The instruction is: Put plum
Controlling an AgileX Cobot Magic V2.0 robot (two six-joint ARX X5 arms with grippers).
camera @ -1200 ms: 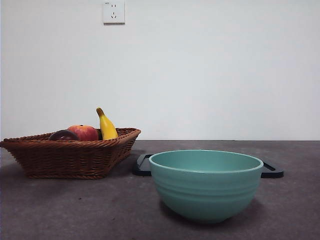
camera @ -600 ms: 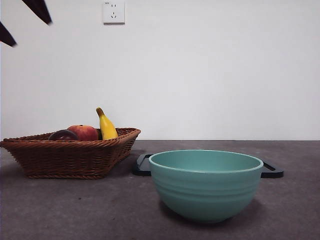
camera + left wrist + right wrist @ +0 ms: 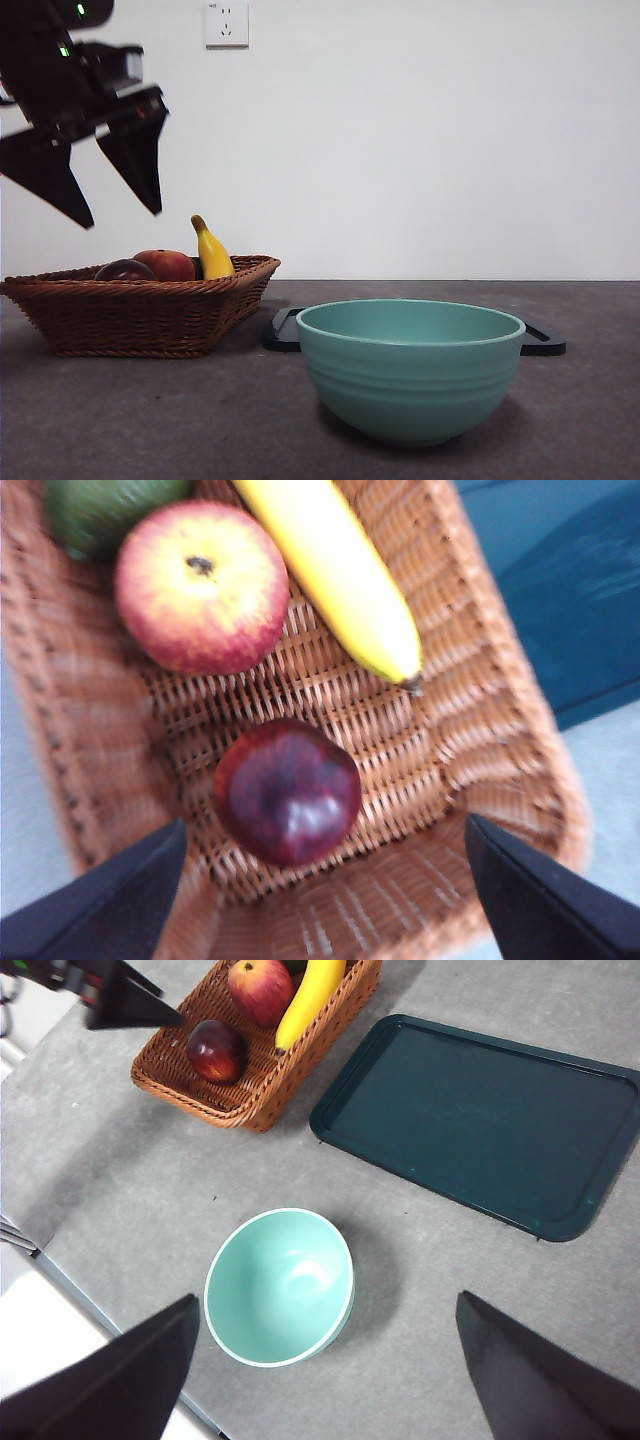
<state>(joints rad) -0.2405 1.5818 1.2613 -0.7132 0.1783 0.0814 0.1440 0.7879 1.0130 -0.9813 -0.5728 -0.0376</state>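
The plum [image 3: 287,791], dark maroon and round, lies in the wicker basket [image 3: 470,760] beside a red-orange fruit [image 3: 201,586] and a yellow banana [image 3: 335,570]. In the front view only the plum's top [image 3: 125,270] peeks over the basket rim [image 3: 140,312]. My left gripper [image 3: 112,190] hangs open above the basket, its jaws spread wide to either side of the plum without touching it. The right gripper [image 3: 325,1375] is open too, high above the table off to the side of the teal bowl [image 3: 280,1286]. The plum [image 3: 215,1050] also shows there.
A teal bowl [image 3: 410,368] stands at the front of the grey table. Behind it lies a dark flat tray [image 3: 480,1120]. A green fruit [image 3: 105,508] sits in the basket's far corner. A wall socket [image 3: 227,23] is on the white wall.
The left arm has come down from the upper left corner into view and now hangs over the basket. Fruit, bowl and tray have not moved.
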